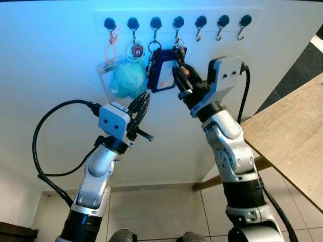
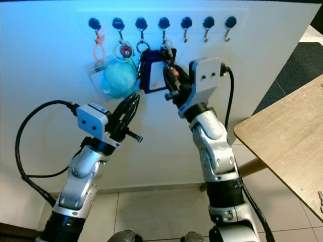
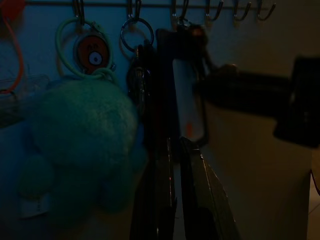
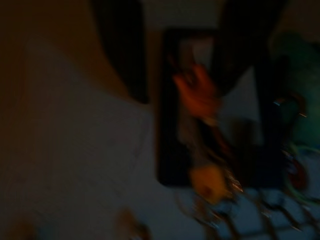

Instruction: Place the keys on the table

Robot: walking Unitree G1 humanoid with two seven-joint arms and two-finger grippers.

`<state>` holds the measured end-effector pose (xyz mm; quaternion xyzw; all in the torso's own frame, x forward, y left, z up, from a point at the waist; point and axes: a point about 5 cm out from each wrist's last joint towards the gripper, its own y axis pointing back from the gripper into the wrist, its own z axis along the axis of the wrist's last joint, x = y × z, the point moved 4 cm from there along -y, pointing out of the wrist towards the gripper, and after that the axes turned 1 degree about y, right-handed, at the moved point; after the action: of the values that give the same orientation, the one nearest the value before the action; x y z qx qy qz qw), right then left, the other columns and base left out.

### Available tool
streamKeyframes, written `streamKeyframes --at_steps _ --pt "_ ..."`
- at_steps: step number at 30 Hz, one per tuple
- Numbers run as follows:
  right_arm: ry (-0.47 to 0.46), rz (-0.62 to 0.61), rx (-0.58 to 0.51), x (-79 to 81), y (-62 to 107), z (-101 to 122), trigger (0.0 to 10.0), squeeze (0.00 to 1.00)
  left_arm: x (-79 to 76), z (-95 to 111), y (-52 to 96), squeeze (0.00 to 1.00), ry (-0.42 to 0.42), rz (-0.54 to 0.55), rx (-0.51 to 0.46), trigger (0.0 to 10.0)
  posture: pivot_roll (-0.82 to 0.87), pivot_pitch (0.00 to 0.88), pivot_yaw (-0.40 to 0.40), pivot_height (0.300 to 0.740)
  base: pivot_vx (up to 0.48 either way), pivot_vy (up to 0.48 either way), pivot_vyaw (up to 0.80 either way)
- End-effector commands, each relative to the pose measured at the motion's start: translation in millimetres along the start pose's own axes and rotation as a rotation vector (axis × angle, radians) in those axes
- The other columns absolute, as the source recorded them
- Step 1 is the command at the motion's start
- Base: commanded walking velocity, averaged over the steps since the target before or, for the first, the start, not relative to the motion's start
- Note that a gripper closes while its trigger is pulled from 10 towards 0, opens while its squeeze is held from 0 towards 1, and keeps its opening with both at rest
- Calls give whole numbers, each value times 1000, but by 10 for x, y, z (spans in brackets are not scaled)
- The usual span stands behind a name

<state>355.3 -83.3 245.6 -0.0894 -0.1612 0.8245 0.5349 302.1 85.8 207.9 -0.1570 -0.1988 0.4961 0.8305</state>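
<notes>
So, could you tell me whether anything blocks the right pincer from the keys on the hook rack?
Nothing visible does: the right pincer is already at the bunch of keys hanging beside the dark blue rectangular card holder. The wooden table lies to its right.

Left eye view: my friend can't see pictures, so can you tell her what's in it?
The right end effector reaches up to keys hanging from a row of black wall hooks, beside a dark card holder and a fluffy teal toy. The left end effector is raised just below them, and a wooden table stands to the right.
</notes>
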Motion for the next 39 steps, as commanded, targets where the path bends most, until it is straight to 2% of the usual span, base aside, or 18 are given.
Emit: streamKeyframes --at_steps 1,7,8,10,11,15,16,17,21,25,29,30,32,33,34,35,38,39 --pt "2 -14 5 -25 14 -6 10000 1000 -22 3 -15 0 7 -3 -1 10000 22 100 8 740 0 0 0" --pt "9 -23 1 -35 16 -9 10000 1000 -29 1 -13 0 7 -5 -1 10000 19 98 7 740 0 0 0" --pt "11 -28 4 -44 23 -24 10000 898 -30 0 -12 0 7 -5 -1 10000 19 98 7 740 0 0 0" --pt "13 -31 6 -50 28 -35 10000 898 -31 0 -11 0 8 -5 -1 10000 19 98 7 740 0 0 0" --pt "13 -39 9 -64 42 -59 10000 0 -33 0 -10 0 8 -5 -1 10000 20 96 6 740 0 0 0" --pt "0 -50 15 -97 82 -138 10000 0 -39 4 -10 0 7 -7 -2 10000 22 94 6 740 0 0 0" --pt "-43 -41 14 -99 106 -204 10000 0 -40 9 -12 0 6 -7 -4 10000 23 93 6 740 0 0 0" --pt "-43 -41 14 -99 106 -204 10000 0 -40 9 -12 0 6 -7 -4 10000 23 93 6 740 0 0 0" --pt "-129 88 27 74 103 -291 10000 0 -33 16 -7 0 1 -9 -5 10000 27 90 7 740 0 0 0" --pt "-176 121 40 132 105 -358 10000 0 -32 16 -8 0 -1 -9 -5 10000 27 89 6 740 0 0 0" --pt "-320 88 32 104 106 -456 10000 0 -29 21 -14 0 -4 -7 -7 10000 34 94 2 740 0 0 0" --pt "-320 88 32 104 106 -456 10000 0 -29 21 -14 0 -4 -7 -7 10000 34 94 2 740 0 0 0" --pt "-435 66 21 80 101 -514 10000 0 -21 25 -15 0 -6 -3 -8 10000 37 97 0 740 0 0 0" --pt "-435 66 21 80 101 -514 10000 0 -21 25 -15 0 -6 -3 -8 10000 37 97 0 740 0 0 0" --pt "-510 52 10 64 97 -542 10000 0 -18 27 -14 0 -7 -1 -9 10000 37 98 -1 740 0 0 0" --pt "-510 52 10 64 97 -542 10000 0 -18 27 -14 0 -7 -1 -9 10000 37 98 -1 740 0 0 0" --pt "-721 0 -36 -16 77 -609 10000 0 -10 33 -9 0 -10 1 -9 10000 44 100 -1 740 0 0 0" --pt "-721 0 -36 -16 77 -609 10000 0 -10 33 -9 0 -10 1 -9 10000 44 100 -1 740 0 0 0"
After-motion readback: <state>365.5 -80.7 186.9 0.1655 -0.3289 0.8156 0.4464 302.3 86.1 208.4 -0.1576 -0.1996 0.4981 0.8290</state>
